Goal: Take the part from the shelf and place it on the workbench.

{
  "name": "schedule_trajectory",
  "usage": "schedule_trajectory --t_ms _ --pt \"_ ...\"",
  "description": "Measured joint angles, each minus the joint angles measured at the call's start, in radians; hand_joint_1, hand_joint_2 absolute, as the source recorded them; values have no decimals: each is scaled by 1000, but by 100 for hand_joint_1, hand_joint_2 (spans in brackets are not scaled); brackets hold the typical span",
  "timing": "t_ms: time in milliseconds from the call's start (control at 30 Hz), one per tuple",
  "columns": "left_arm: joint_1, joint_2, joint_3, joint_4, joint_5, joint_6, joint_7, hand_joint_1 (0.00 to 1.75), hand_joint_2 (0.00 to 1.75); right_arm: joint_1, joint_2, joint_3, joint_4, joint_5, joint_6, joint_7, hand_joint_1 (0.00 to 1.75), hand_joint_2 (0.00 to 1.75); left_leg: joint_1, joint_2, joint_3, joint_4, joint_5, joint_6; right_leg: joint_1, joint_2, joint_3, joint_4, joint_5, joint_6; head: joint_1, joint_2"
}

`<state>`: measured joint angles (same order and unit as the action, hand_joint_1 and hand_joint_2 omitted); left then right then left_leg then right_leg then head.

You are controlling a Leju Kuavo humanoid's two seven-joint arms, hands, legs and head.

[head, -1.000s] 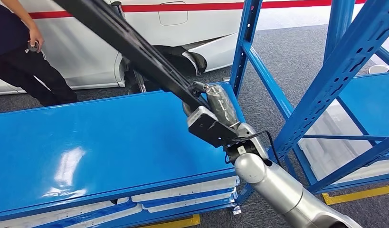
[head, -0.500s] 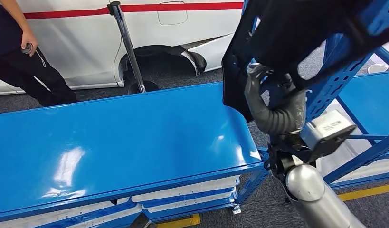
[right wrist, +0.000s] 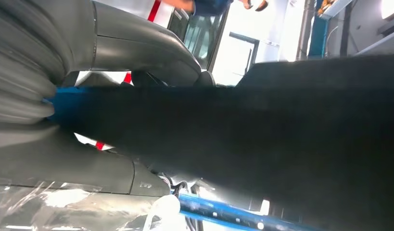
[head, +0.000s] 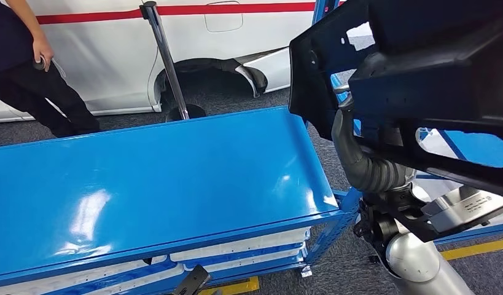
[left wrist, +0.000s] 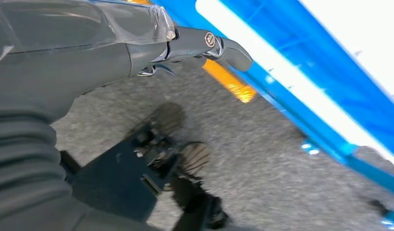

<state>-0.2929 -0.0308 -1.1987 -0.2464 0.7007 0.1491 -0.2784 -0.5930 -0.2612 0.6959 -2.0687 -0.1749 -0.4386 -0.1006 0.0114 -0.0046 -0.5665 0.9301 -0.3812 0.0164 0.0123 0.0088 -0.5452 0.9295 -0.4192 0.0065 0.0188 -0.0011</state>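
A person (head: 27, 67) stands at the far left beyond the bare blue surface (head: 156, 178), and the left hand (left wrist: 89, 43) hangs low over the floor (left wrist: 262, 159), holding nothing, its fingers seemingly loosely curled. Over the last second the black part (head: 433, 80) has swung from being held above the surface up to the right, where it now looms by the shelf (head: 470, 147), clamped in the right hand (head: 365, 163). It is still airborne off the surface's right end, so setting it down appears to remain.
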Motion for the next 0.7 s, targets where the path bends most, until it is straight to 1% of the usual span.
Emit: schedule_trajectory --t_ms 67,267,333,367,400,467,500,533,600,633,667,700 --pt "2 -2 0 0 -17 -5 43 0 175 7 -1 0 -1 -22 6 -16 175 175 0 0 0 0 0 0 0 0 0 0 0 0 0 0" --pt "10 -5 -4 0 -75 -23 112 0 175 23 -1 0 0 -48 16 -45 175 175 -1 0 -1 1 -1 1 -1 -1 0 -1 0 1 0 0" --pt "11 -5 -9 0 -102 -20 155 0 175 25 -1 0 1 -53 24 -50 175 175 -3 0 -2 4 -4 10 -5 -1 0 -2 0 7 0 0" --pt "11 -5 -13 0 -115 -19 175 0 175 25 0 0 3 -55 27 -52 175 175 -6 0 -2 5 -5 17 -7 -2 1 -2 2 10 0 0" --pt "12 -5 -17 0 -127 -19 190 0 175 26 1 0 5 -57 31 -53 175 175 -8 -1 -2 4 -3 23 -9 -2 1 -3 4 15 0 0" --pt "12 -6 -27 0 -145 -21 208 0 175 28 3 0 9 -60 37 -58 175 175 -4 0 5 -13 12 32 -10 -3 -1 1 -1 21 0 0" --pt "11 -6 -30 0 -151 -22 214 0 175 29 3 0 11 -60 40 -59 175 175 -2 0 9 -23 19 36 -10 -3 -8 20 -20 25 0 0" --pt "11 -7 -33 0 -154 -23 219 0 175 30 3 0 13 -61 42 -61 175 175 2 1 12 -32 25 38 -12 -3 -25 61 -50 29 0 0" --pt "13 -7 -38 0 -156 -25 223 0 175 36 4 0 20 -61 43 -62 175 175 3 2 11 -36 29 39 -20 -3 -79 195 -125 40 0 0" --pt "14 -8 -41 0 -156 -26 226 0 175 40 4 0 24 -62 44 -62 175 175 4 2 9 -35 30 37 -25 -3 -103 255 -148 47 0 0" --pt "16 -8 -44 0 -156 -28 231 0 175 44 4 0 28 -64 45 -63 175 175 7 2 7 -35 31 35 -31 -4 -113 285 -152 53 0 0" --pt "17 -8 -47 0 -157 -31 238 0 175 47 4 0 32 -66 46 -64 175 175 10 1 5 -33 33 32 -37 -4 -104 273 -135 60 1 0"
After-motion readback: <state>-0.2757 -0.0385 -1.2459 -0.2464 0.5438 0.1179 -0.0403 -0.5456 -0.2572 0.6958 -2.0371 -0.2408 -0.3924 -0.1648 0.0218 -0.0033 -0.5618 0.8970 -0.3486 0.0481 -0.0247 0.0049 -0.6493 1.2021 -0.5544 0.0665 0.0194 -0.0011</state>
